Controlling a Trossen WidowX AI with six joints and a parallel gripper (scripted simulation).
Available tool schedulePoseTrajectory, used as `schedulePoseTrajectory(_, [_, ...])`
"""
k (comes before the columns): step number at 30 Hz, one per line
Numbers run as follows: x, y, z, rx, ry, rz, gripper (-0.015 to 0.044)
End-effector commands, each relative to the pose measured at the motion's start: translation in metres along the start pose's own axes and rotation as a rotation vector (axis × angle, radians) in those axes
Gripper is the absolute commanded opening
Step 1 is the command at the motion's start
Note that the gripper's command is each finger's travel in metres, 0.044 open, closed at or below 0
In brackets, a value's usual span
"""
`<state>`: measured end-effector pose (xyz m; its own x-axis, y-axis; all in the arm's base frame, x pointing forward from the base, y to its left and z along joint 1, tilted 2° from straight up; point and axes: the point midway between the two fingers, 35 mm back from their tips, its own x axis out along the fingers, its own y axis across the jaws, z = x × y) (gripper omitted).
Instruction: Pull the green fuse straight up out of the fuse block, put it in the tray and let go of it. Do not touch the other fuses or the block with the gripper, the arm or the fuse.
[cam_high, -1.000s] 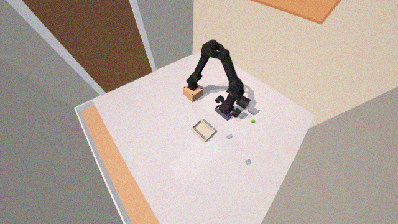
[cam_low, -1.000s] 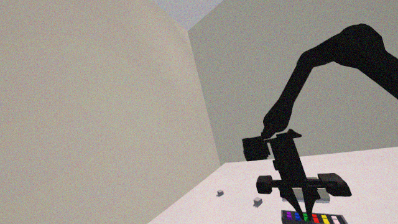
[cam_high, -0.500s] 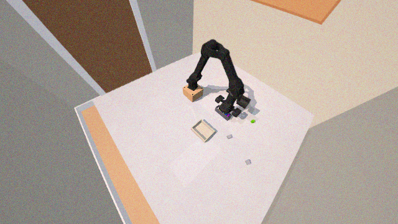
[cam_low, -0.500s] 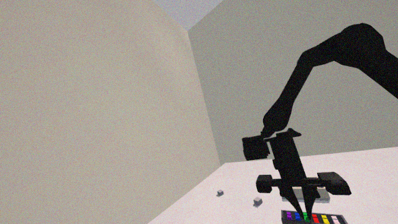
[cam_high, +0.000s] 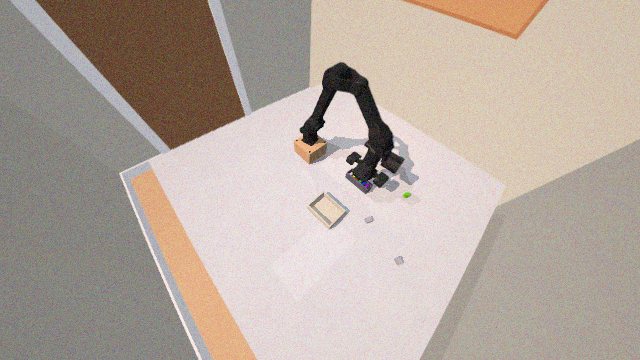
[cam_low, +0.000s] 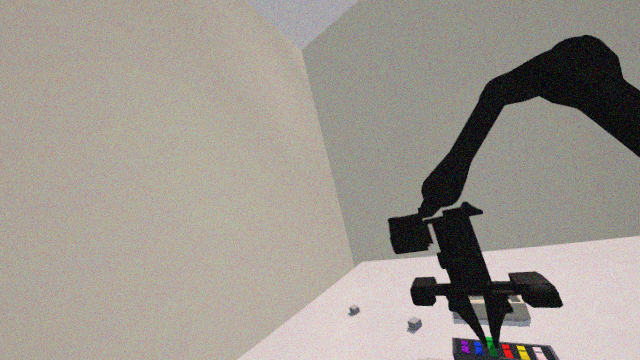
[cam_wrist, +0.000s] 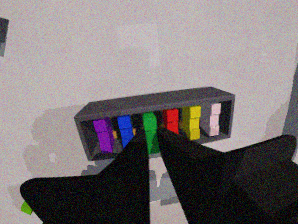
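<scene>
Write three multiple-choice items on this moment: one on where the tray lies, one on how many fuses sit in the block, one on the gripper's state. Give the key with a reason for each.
1. In the top view, where does the tray lie relative to the fuse block?
A. Lower left of it, apart from it
B. Touching its right end
C. Under the arm's base

2. How many coloured fuses show in the block in the wrist view?
A. Four
B. Six
C. Eight

3. What is the gripper doing?
A. Open wide above the tray
B. Shut on nothing, beside the block
C. Shut on the green fuse, which is in its slot

Key: 1 A, bare table separates tray and block. 2 B, purple, blue, green, red, yellow and pink stand in a row. 3 C, the two fingertips flank the green fuse, level with its neighbours.
</scene>
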<state>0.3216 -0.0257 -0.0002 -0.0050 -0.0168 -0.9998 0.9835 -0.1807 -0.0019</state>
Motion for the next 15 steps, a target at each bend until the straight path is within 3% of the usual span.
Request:
schedulePoseTrajectory(1, [-0.0029,0.0011,-0.0004,0.001,0.001,0.003,0.0])
schedulePoseTrajectory(15, [-0.0098,0.0011,-0.0004,0.001,0.002,0.002,0.0])
